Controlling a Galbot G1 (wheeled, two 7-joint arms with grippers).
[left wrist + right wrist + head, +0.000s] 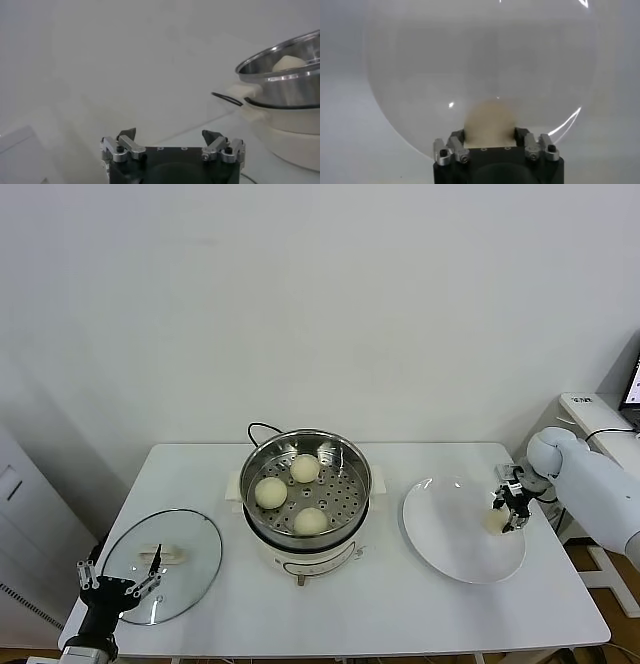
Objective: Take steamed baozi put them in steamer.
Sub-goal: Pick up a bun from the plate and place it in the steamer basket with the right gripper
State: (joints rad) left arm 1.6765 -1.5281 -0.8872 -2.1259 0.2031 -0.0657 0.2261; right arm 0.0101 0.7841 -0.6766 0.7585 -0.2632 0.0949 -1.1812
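Pinched between the jaws of the right gripper (490, 136) sits the last steamed baozi (490, 122), its sides touching both fingers at the near-right edge of the white plate (450, 534), the bun resting on the plate and not yet lifted. Three more buns (305, 468) already lie on the perforated tray inside the steamer (350, 499), which stands at the table's centre on its cream base, well apart from the plate. Over by the table's front left corner, the left gripper (172, 140) waits with fingers spread wide and empty, beside the glass lid (190, 569). The pickup of the fourth bun appears to be in hand; the next move likely calls for a clean lift, then a carry over the steel rim to the open spot on the tray
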